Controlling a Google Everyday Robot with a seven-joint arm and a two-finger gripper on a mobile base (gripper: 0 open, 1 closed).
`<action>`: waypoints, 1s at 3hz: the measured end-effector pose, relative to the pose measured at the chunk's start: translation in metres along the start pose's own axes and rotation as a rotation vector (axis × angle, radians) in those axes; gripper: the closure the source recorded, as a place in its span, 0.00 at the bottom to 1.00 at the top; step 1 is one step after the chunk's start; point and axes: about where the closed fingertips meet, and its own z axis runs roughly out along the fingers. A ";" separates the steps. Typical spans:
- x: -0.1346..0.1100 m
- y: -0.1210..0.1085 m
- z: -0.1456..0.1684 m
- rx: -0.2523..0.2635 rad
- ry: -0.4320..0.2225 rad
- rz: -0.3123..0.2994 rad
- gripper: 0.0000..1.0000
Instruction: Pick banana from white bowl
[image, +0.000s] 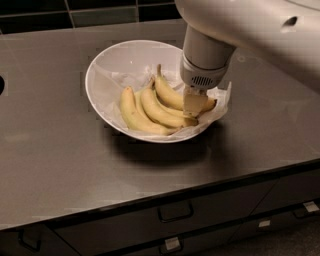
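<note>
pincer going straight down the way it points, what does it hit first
Most likely the banana: the pincer points down at its right end in the white bowl, though depth is unclear.
</note>
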 end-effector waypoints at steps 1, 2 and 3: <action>-0.002 0.002 0.001 -0.003 -0.001 -0.002 0.45; -0.002 0.004 0.002 -0.005 -0.001 -0.002 0.50; -0.002 0.005 0.004 -0.008 0.000 -0.002 0.52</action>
